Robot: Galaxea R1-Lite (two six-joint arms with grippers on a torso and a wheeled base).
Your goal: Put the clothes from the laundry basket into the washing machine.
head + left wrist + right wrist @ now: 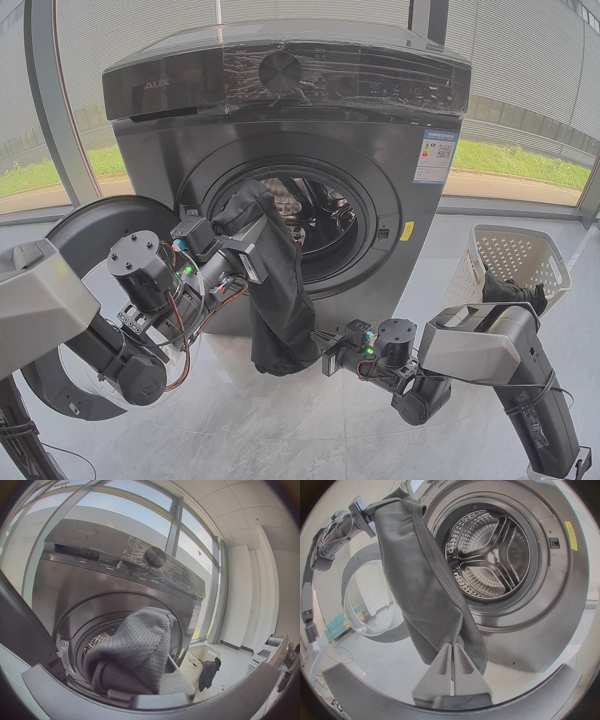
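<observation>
Fingers (437,673) on limp dark-grey garment (425,589)

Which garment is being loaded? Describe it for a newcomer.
Find the grey washing machine, door open. Before its drum hangs a dark garment, gripped at top by the left gripper, at bottom by the right gripper. The other dark garment drapes over the white basket.

The garment (278,294) at the left gripper (259,228) was charcoal grey, finely dotted up close. The washing machine (187,144) was gunmetal, its drum (487,561) dimpled silver. The laundry basket (519,256) was white, perforated.
</observation>
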